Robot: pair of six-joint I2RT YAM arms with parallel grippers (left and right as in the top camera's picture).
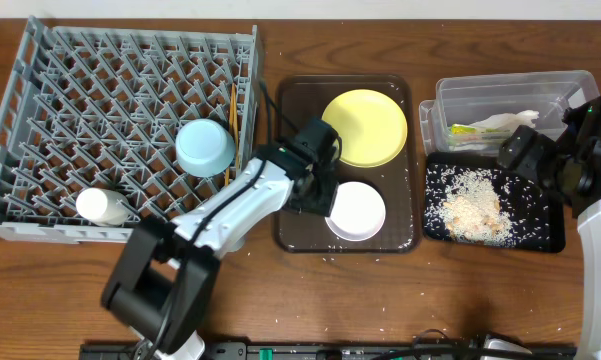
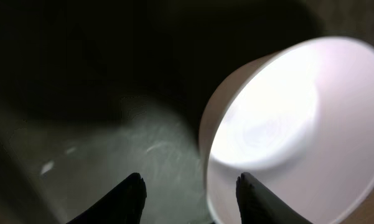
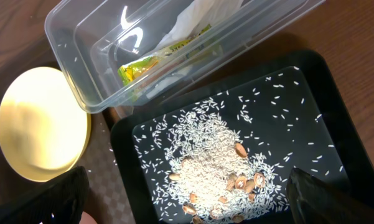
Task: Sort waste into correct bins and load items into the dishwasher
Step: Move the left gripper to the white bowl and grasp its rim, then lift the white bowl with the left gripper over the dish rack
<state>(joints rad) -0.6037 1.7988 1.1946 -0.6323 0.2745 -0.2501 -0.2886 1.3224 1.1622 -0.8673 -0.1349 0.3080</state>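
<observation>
Over brown tray (image 1: pixel 298 100), left gripper (image 2: pixel 190 182) downturned.

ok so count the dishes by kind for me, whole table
bowls: 2 (blue bowl, white bowl)
plates: 1 (yellow plate)
cups: 1 (white cup)
chopsticks: 1 pair
total: 5

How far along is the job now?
Done: blue bowl, cup, chopsticks in the rack; napkin and wrapper in the clear tub; rice in the black tray. In hand: left tool open at the rim of the white bowl. Left: that bowl and the yellow plate.
</observation>
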